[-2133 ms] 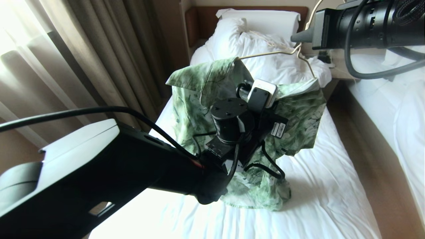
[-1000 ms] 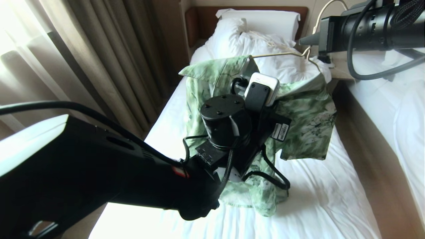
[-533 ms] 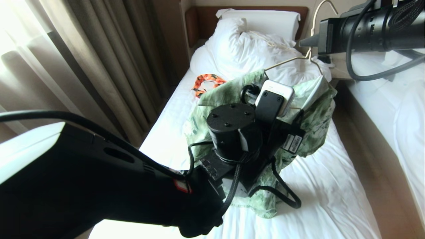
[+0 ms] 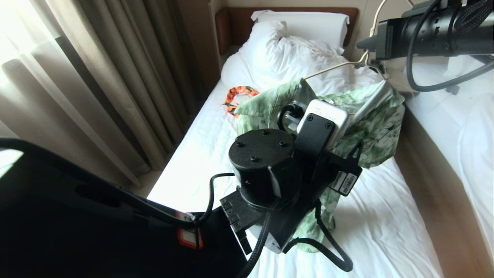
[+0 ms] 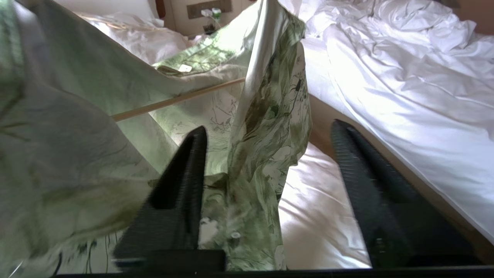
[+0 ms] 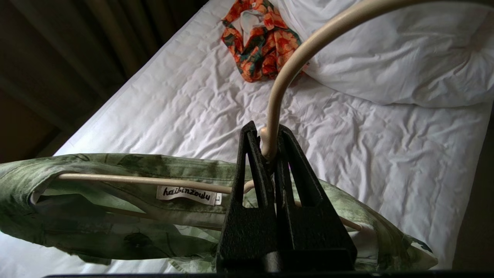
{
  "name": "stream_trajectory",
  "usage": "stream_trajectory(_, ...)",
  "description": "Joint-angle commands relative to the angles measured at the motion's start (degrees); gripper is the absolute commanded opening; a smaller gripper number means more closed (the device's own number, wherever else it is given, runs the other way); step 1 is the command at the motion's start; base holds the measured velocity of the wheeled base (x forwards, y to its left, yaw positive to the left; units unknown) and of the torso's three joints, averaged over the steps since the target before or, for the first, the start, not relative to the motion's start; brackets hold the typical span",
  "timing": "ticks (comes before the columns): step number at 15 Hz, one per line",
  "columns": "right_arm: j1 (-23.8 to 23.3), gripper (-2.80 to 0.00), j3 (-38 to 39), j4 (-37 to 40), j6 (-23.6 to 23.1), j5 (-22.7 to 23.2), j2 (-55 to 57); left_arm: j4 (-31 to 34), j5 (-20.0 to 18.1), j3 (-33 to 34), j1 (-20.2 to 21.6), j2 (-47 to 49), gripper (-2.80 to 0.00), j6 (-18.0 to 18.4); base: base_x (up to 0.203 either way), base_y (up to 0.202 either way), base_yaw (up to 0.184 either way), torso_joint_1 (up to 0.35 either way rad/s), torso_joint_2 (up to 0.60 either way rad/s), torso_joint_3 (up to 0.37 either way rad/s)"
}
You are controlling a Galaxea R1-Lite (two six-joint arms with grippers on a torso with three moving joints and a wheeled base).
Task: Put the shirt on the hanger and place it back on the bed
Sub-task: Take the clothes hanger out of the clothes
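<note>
The shirt point(image 4: 370, 116) hangs on the hanger point(image 6: 285, 77) above the bed point(image 4: 378, 216), held up by the right gripper point(image 6: 268, 150).

The right gripper's jaws are clamped on the hanger's neck. The left gripper point(image 5: 266, 154) stands open, a loose front panel between its fingers, gripping nothing. The hanging looks done; lowering it onto the bed remains.

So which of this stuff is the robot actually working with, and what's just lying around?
In use:
- shirt, draped on the hanger
- hanger, pinched at its neck by the right tool
- left tool, open beside the shirt
- bed

Lying about:
- orange patterned garment
- pillow
- curtains
</note>
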Motion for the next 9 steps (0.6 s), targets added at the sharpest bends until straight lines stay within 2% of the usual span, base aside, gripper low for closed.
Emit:
stream_trajectory(1, -0.6, -2.80, 0.0, -0.2, -0.5, -0.3, -0.1, -0.3, 0.3, 3.6, 0.1, -4.0, -2.80, 0.0, 0.000, 0.000, 0.000, 0.000, 0.00, 0.000)
stream_trajectory(3, -0.6, -2.80, 0.1, -2.4, -0.5, -2.6, 0.0, -0.3, 0.1, 8.5, 1.8, -6.9, -2.80, -0.2, 0.000, 0.000, 0.000, 0.000, 0.00, 0.000)
stream_trajectory(6, -0.2, -2.80, 0.1, -5.0, -0.6, -3.8, -0.2, -0.4, 0.2, 15.3, 7.7, -11.5, -2.80, -2.0, 0.000, 0.000, 0.000, 0.000, 0.00, 0.000)
stream_trajectory(9, -0.1, -2.80, 0.1, -5.3, -1.6, -4.5, -1.3, -0.3, 2.3, 21.2, 15.0, -17.4, -2.80, -3.1, 0.000, 0.000, 0.000, 0.000, 0.00, 0.000)
